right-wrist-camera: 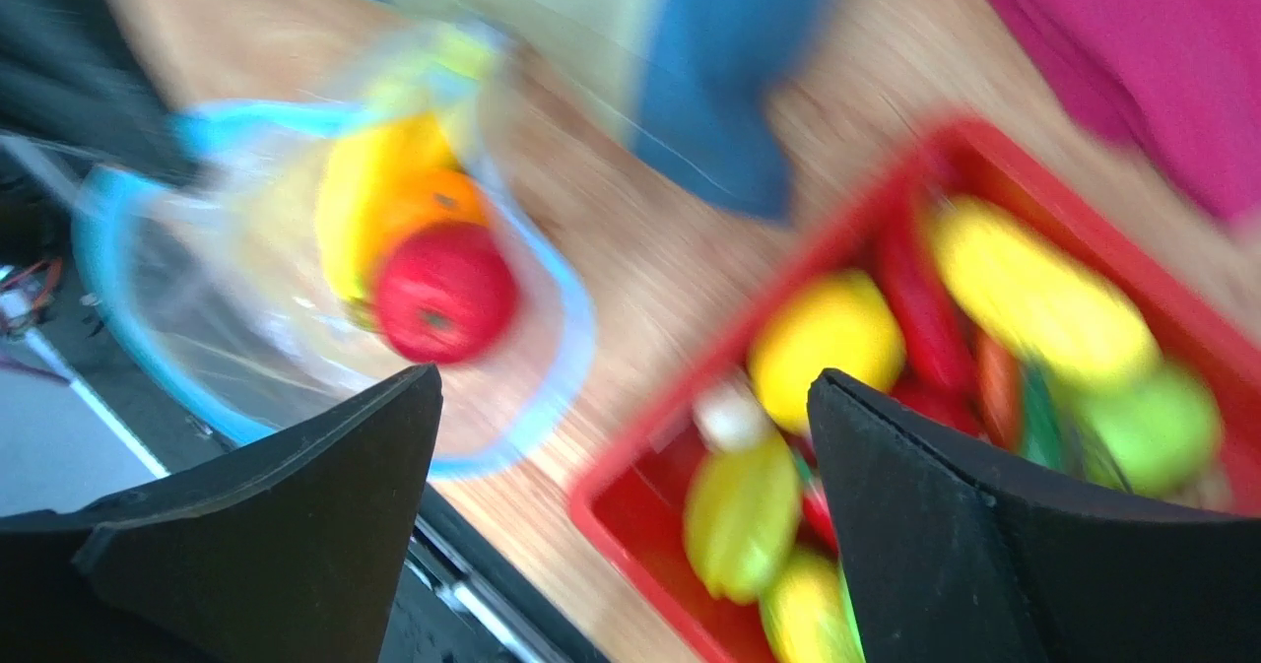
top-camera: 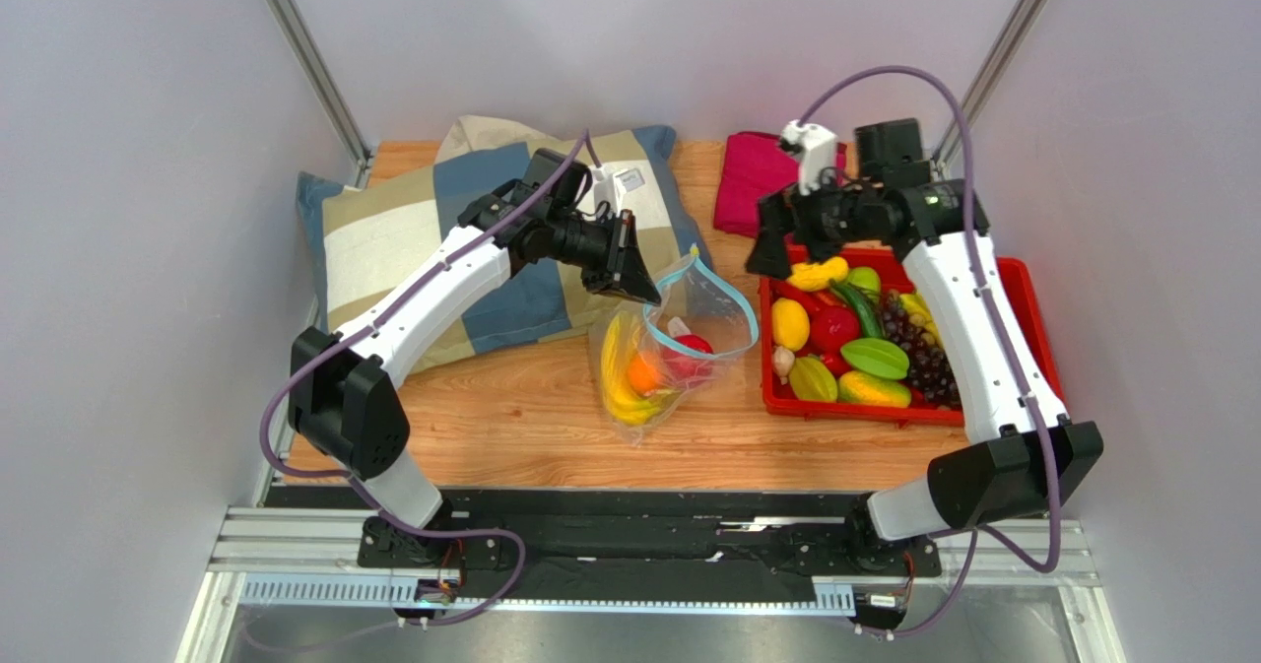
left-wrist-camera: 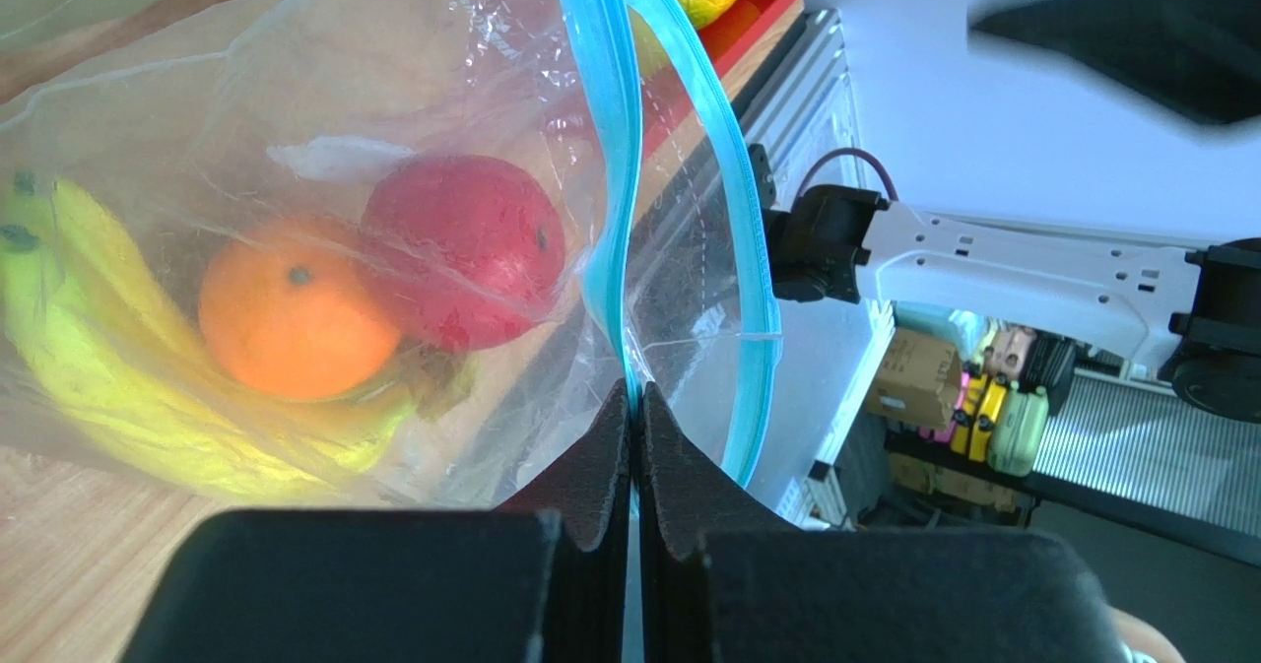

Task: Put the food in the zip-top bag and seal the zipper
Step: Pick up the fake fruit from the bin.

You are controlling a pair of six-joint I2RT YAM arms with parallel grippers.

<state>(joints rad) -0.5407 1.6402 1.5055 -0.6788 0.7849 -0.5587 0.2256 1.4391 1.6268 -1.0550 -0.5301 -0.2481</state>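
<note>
Between the pressed-together jaws of the left gripper (left-wrist-camera: 634, 405) sits the teal-blue zipper strip (left-wrist-camera: 610, 176) of the crinkly clear plastic bag (left-wrist-camera: 370, 87). The right gripper (right-wrist-camera: 622, 382) has its jaws spread wide.

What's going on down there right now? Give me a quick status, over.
Left gripper shut on the zipper, holding the zip-top bag open. Right gripper open, empty. Banana, orange, apple bagged; more food waiting in red tray. Nothing blocking the bag mouth.
</note>
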